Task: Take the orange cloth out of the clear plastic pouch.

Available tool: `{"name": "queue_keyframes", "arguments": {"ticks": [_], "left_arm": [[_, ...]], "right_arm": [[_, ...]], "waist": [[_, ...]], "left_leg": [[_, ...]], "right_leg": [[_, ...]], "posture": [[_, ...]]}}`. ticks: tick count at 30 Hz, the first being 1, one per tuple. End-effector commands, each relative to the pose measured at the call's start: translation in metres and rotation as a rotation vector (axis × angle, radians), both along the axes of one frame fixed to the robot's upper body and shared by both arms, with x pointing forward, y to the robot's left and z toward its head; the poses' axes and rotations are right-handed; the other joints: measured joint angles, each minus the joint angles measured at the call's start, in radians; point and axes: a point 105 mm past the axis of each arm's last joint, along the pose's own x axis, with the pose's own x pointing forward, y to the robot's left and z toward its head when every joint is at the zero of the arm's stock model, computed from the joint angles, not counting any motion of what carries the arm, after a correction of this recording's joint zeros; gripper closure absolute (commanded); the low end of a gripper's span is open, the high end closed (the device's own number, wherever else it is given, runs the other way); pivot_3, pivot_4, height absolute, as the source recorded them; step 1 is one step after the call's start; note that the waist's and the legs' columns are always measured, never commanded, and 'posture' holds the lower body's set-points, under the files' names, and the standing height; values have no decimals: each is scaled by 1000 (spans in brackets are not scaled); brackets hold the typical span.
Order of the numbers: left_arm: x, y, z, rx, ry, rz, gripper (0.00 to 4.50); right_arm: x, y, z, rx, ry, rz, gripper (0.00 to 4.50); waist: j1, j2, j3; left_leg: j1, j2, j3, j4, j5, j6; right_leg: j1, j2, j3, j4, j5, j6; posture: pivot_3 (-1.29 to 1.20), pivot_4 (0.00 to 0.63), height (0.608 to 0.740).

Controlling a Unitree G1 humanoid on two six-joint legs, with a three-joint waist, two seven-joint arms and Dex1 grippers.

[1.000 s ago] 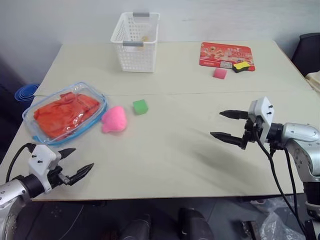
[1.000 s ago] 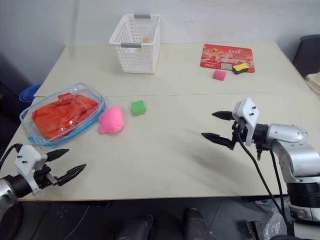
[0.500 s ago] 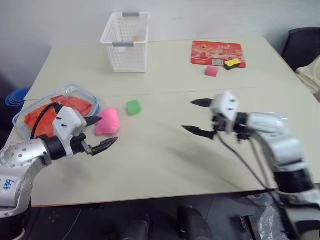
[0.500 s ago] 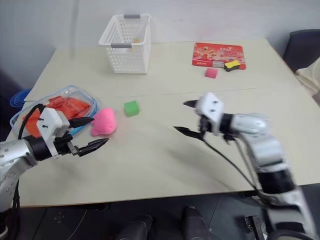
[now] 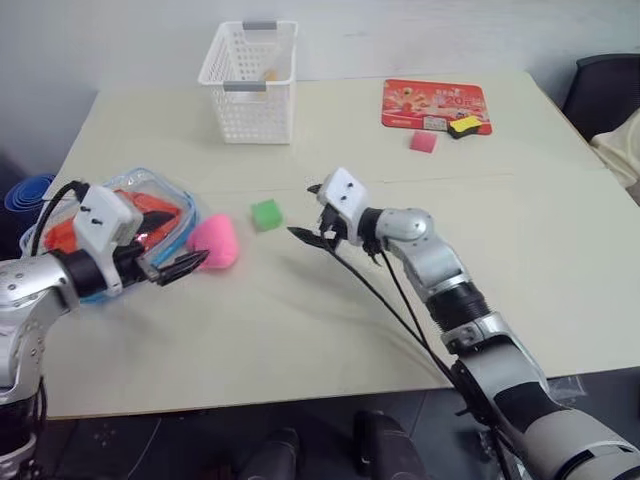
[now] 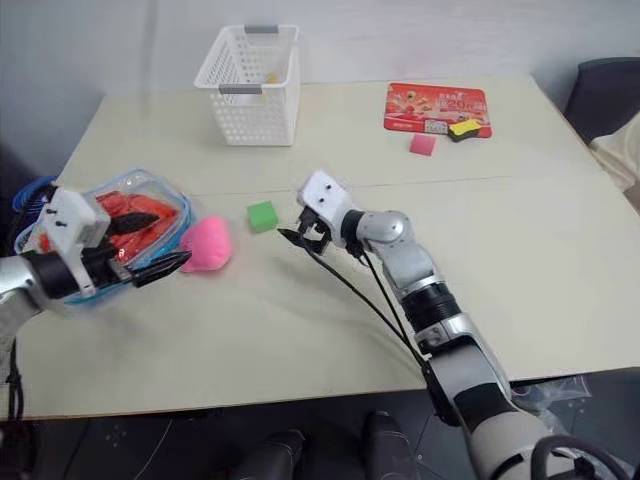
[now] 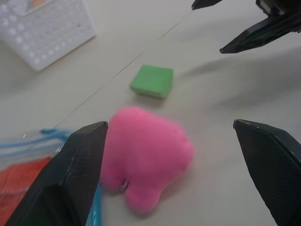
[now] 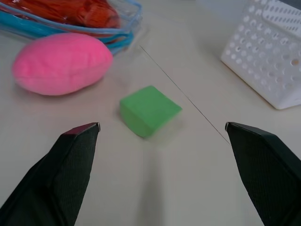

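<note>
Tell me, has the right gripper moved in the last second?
Yes. The right gripper has swung left across the table, and is now close beside the green block.

Even, soft overhead light leaves faint shadows on the table (image 5: pixel 330 330), and the left wrist view is blurred.

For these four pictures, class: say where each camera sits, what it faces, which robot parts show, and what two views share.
Left eye and right eye: on the head, looking forward and down over the table; both arms show.
Left wrist: along the open left gripper at the pink plush.
Right wrist: along the open right gripper at the green block.
Shared: both wrist views show plush, block and white basket.
</note>
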Motion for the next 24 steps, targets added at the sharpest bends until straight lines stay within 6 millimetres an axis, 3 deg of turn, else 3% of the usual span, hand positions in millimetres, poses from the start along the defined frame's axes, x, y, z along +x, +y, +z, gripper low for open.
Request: {"name": "queue_keyframes", "arguments": {"ticks": [1, 4, 9, 14, 24], "left_arm": [[26, -25, 13, 109, -79, -97, 0], [56, -36, 17, 170, -99, -132, 0], [98, -58, 10, 254, -61, -213, 0], [130, -70, -11, 419, 22, -237, 0], [150, -73, -26, 478, 74, -163, 0]], "right_arm": [[-48, -28, 24, 47, 60, 203, 24], [-84, -56, 25, 17, 127, 266, 24], [-120, -87, 30, 0, 184, 229, 24], [-131, -100, 35, 32, 169, 113, 24], [-140, -110, 36, 67, 169, 22, 24]], "waist": [[11, 0, 0], [27, 0, 0], [24, -1, 0], [25, -4, 2], [35, -11, 6]], "left_leg": [[0, 0, -1, 0, 0, 0], [-1, 0, -1, 1, 0, 0], [-1, 0, 1, 1, 0, 0], [-1, 1, 3, 1, 0, 0], [-3, -1, 4, 3, 0, 1]], "right_leg": [[0, 0, -1, 0, 0, 0], [0, 0, -1, -1, 0, 0], [-1, 1, 0, -1, 0, 1], [-2, 1, 2, 0, 1, 1], [-5, 1, 3, 1, 1, 3]], "posture": [[0, 150, 740], [0, 150, 740], [0, 150, 740], [0, 150, 740], [0, 150, 740]]}}
